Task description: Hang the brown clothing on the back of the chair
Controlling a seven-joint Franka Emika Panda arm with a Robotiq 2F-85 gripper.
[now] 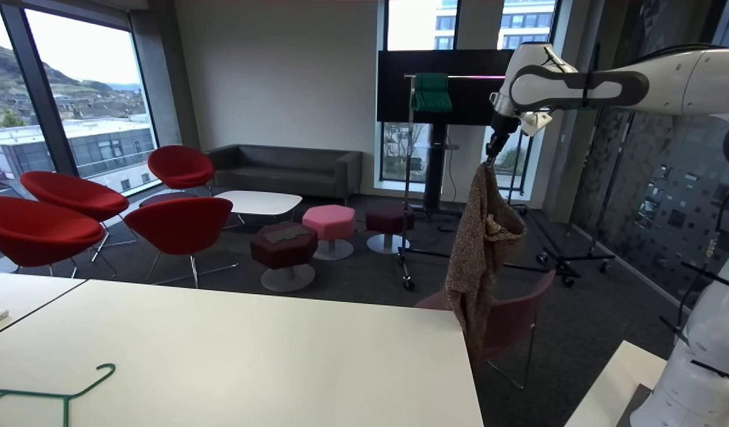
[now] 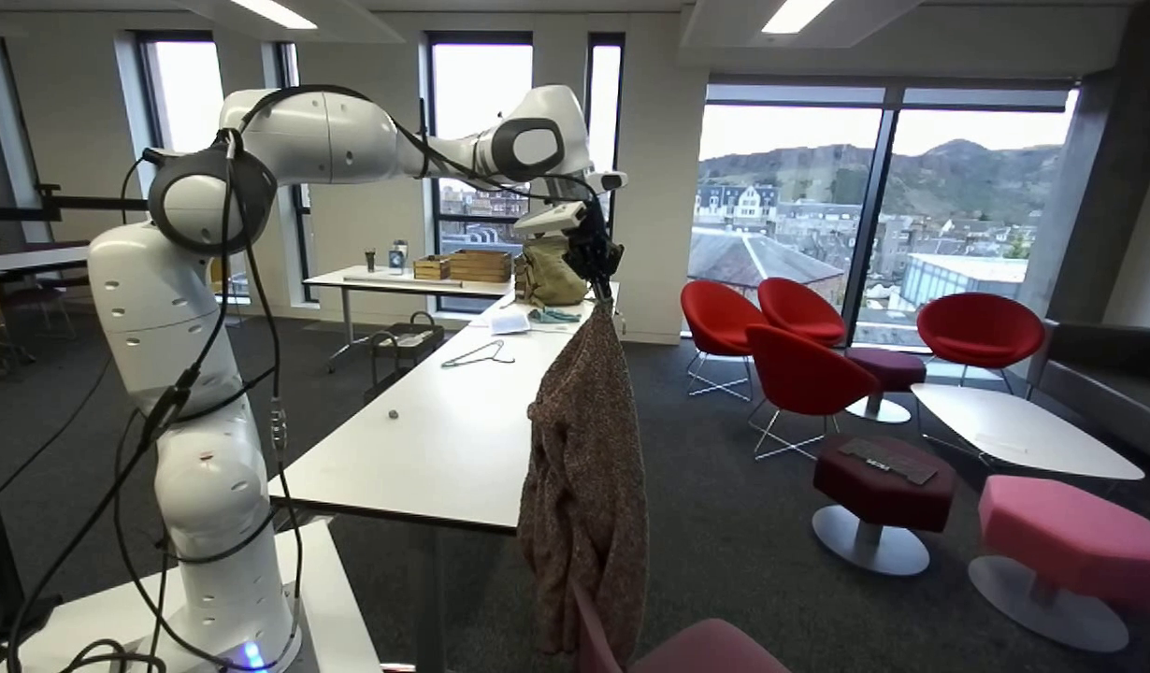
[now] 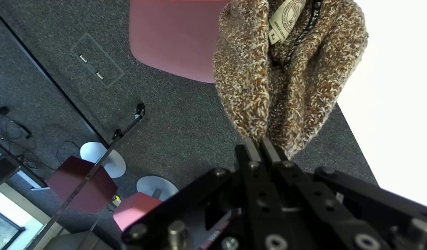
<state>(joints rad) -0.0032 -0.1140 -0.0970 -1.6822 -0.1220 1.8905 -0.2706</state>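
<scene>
My claw point(image 3: 259, 141) was clamped on the upper end of the brown knitted sweater point(image 2: 584, 449), which hung at six o'clock below it. The sweater's lower part dangled beside the back of the mauve chair point(image 1: 515, 323); whether they touched, I could not tell. In the wrist view the chair lay at eleven o'clock, the white worktop point(image 3: 404, 86) near three. A green clothes hanger point(image 1: 44, 394) rested on it at eight o'clock in an exterior view.

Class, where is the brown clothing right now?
In an exterior view, right of centre, the brown clothing hangs from the hand, near the pink chair and the white table.
</scene>
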